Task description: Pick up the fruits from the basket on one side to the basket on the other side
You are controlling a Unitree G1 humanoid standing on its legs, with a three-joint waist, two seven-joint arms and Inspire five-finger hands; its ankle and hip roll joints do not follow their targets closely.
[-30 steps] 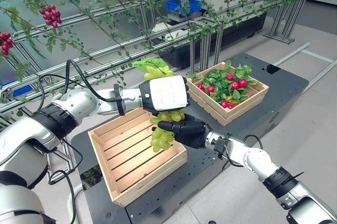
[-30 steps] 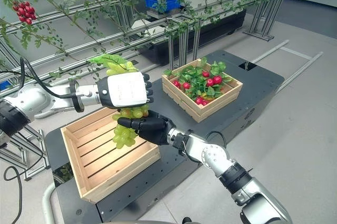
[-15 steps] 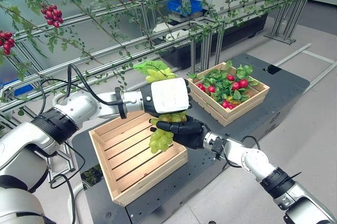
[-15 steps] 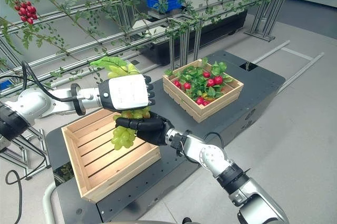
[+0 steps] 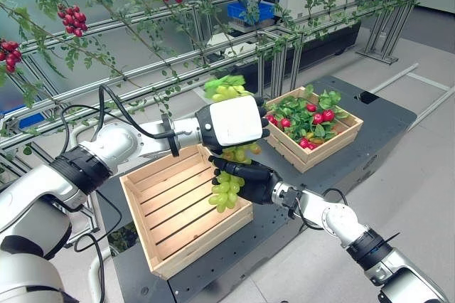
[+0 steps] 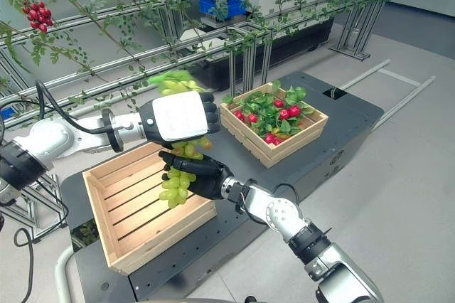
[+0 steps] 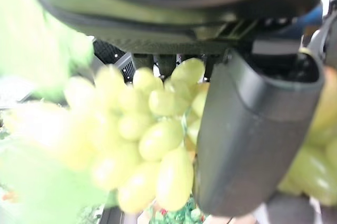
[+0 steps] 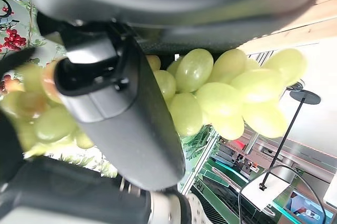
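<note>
Behind left hand (image 5: 232, 121), half-hidden grapes (image 5: 226, 190)

We see a pale yellow-green bunch of grapes (image 5: 229, 188) with a brighter green leaf (image 5: 226, 82) above the left hand (image 5: 231, 121), whose back is a white plate over dark fingers. Our right hand (image 5: 245, 178), just under it, is black all over. Below both sits a light, unpainted wooden slatted basket (image 5: 153, 242); beyond the hands a second basket (image 5: 321, 148) of the same pale wood holds red fruits (image 5: 321, 114) among green leaves. The bench (image 5: 380, 114) beneath is matt black.
</note>
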